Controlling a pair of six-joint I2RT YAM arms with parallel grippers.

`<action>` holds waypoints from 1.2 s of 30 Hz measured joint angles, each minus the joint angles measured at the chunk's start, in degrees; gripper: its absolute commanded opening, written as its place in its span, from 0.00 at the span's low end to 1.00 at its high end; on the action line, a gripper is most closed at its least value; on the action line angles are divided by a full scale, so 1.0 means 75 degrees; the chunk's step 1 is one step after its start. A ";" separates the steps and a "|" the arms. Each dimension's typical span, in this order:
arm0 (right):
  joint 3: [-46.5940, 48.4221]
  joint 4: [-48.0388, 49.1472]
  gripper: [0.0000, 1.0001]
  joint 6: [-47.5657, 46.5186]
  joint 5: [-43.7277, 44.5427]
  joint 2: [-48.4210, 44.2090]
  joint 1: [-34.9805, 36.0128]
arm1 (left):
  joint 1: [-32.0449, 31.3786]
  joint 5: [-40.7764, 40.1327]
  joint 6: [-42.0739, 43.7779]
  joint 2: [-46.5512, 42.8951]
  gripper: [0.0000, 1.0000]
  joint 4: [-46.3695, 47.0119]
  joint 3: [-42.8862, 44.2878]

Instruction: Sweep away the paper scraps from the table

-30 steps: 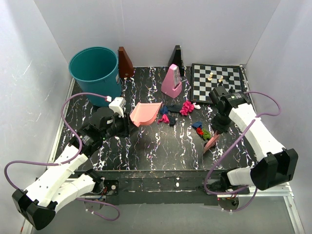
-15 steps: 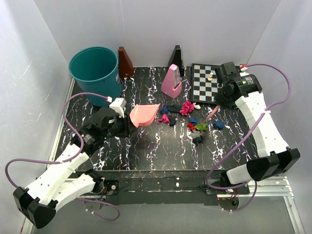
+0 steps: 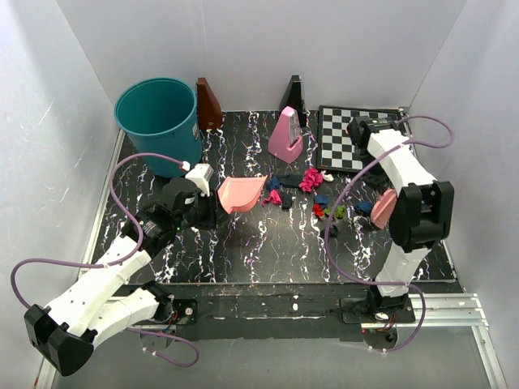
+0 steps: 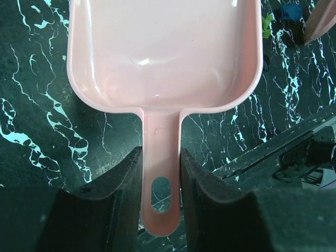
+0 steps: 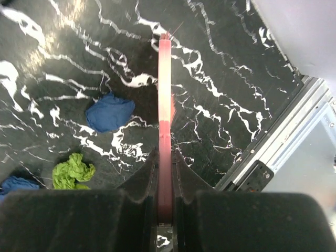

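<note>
The left end effector (image 4: pixel 161 176) is clamping the pink dustpan (image 4: pixel 163 52) by its handle, and the right end effector (image 5: pixel 165 168) is pinching the pink sweeper (image 5: pixel 165 79). The paper scraps (image 3: pixel 312 182) are lying on the table (image 3: pixel 268 243) between them, so I'd be dragging the sweeper low, edge touching, toward the pan.

Near table (image 3: pixel 268 251) open; metronome (image 3: pixel 285 138), chessboard (image 3: pixel 334 142) block back.

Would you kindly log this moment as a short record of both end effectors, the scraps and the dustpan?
Left end effector: shut on the pink dustpan handle
Right end effector: shut on the pink sweeping tool
Paper scraps: scattered on the table between dustpan and tool
Dustpan contents: no scraps inside
Teal bin: upright, far left corner
</note>
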 measured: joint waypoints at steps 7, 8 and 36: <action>0.0341 0.0216 0.01 -0.1285 -0.1113 0.0420 0.0632 | -0.0038 -0.0082 0.0003 0.0099 0.00 -0.0026 0.0000; 0.0420 0.0367 0.01 -0.1454 -0.1419 0.0297 0.0717 | -0.0041 -0.0096 0.0003 0.0131 0.00 -0.0035 0.0000; -0.1684 -0.0041 0.01 -0.0443 -0.3220 -0.1944 0.1437 | -0.0181 -0.0670 -0.0003 0.0283 0.00 -0.0245 0.0000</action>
